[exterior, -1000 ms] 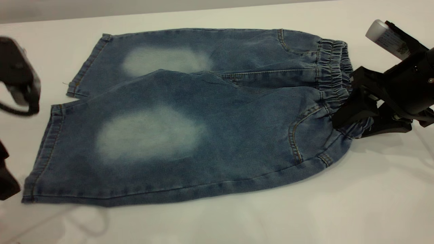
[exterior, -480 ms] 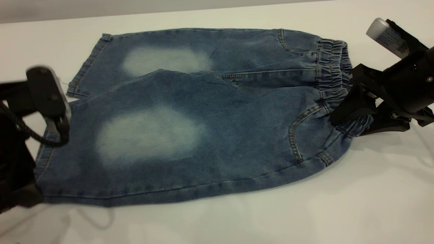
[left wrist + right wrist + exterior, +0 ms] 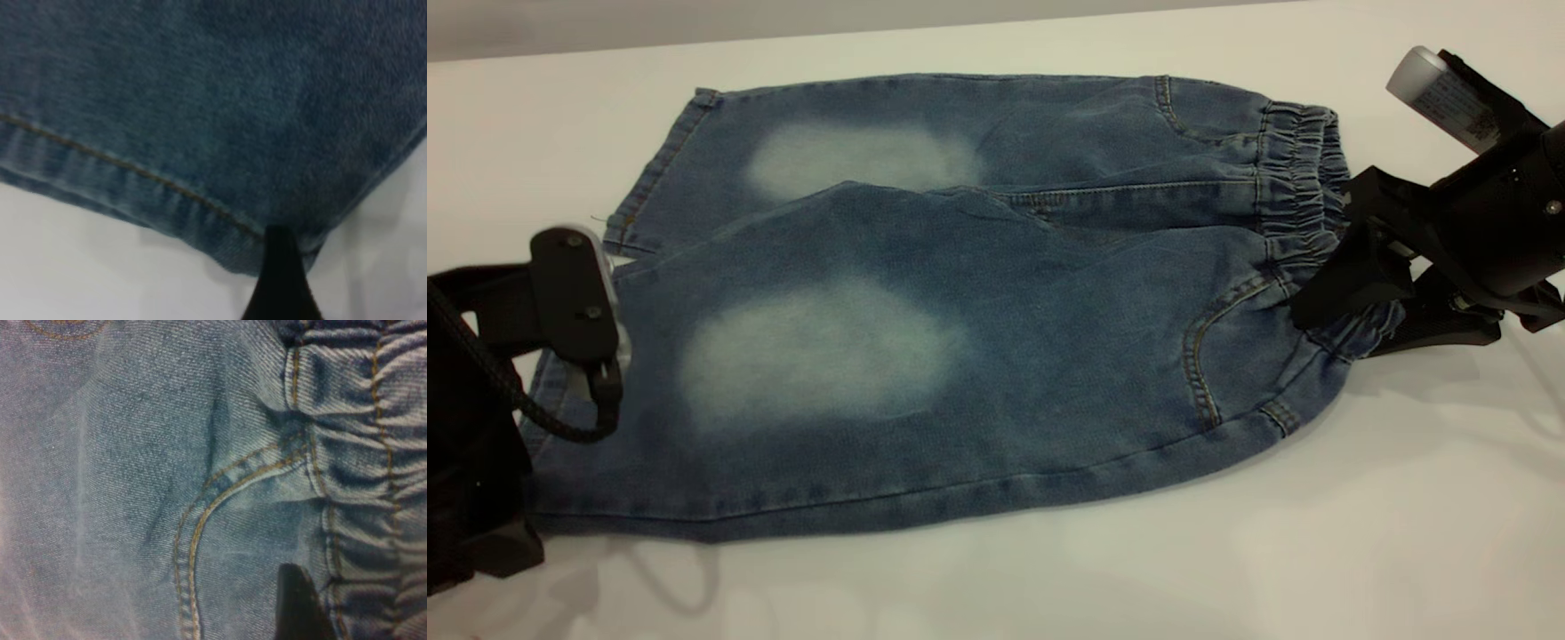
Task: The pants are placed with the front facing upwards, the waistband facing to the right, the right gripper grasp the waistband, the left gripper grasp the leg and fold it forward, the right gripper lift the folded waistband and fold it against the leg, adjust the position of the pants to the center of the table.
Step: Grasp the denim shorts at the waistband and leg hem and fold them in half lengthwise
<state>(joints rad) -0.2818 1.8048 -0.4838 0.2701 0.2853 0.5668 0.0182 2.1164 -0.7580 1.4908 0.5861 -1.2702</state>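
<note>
The pants [image 3: 960,302] lie flat on the white table [image 3: 1316,533], with the stretchy waistband [image 3: 1303,191] at the right and the two leg ends at the left. The near leg lies partly over the far leg.

The right gripper [image 3: 1352,307] is at the near end of the waistband. Its black fingers are pinched on the bunched cloth there, one above and one below, so it looks like it is holding the waistband tight. In the right wrist view one dark fingertip [image 3: 300,603] rests right on the cloth beside the gathers.

The left gripper [image 3: 591,373] is low over the end of the near leg. In the left wrist view one dark fingertip [image 3: 280,280] touches the hem [image 3: 133,190] close to its corner. The other finger is hidden, so it is not clear if the fingers are apart or closed, or if they have any cloth yet.

The step now is for the left gripper to get hold of the leg. To do it well, one finger should slide under the hem and the other stay on top, so they bite the thick stitched edge and not just thin cloth. It should take only the near leg's end. The right gripper should keep its hold, so both ends can rise together and the fold comes out straight, not twisted
</note>
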